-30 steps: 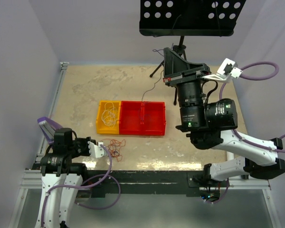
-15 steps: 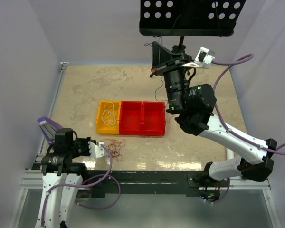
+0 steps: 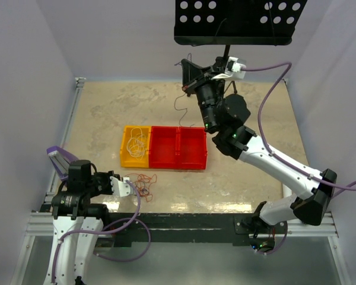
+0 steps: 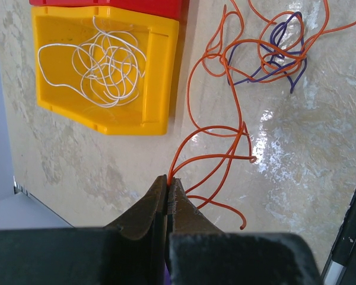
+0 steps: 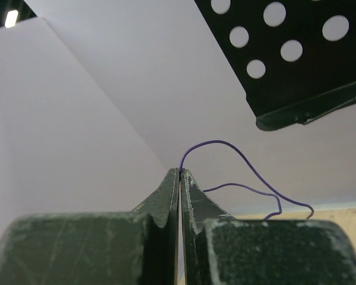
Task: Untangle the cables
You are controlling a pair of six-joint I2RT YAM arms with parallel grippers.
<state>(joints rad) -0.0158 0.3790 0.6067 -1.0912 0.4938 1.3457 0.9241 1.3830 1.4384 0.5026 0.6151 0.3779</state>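
Cables (image 4: 273, 53) lie in a loose orange and purple tangle on the table (image 4: 308, 160), ahead of the left gripper (image 4: 167, 180) and off to the right of its tips. We see that gripper's fingers pressed fully together, pinching one orange cable (image 4: 216, 129) right at the tips. From there the strand curls forward in open loops into the tangle. Ahead and to the left of those fingers sits a yellow bin (image 4: 101, 122) holding a coil of white cable (image 4: 107, 65), with a red bin (image 4: 136, 5) right against its far side.

The right gripper (image 5: 179, 172) is raised high above the table, its fingers likewise closed tight on a thin purple cable (image 5: 216, 141) nipped between the tips. That strand arches up out of the tips, bends over to their right and drops below them. From overhead we see it hang toward the red bin's far edge, but we cannot tell whether its end touches anything. A black perforated plate (image 5: 296, 59) is above and right of these fingers.
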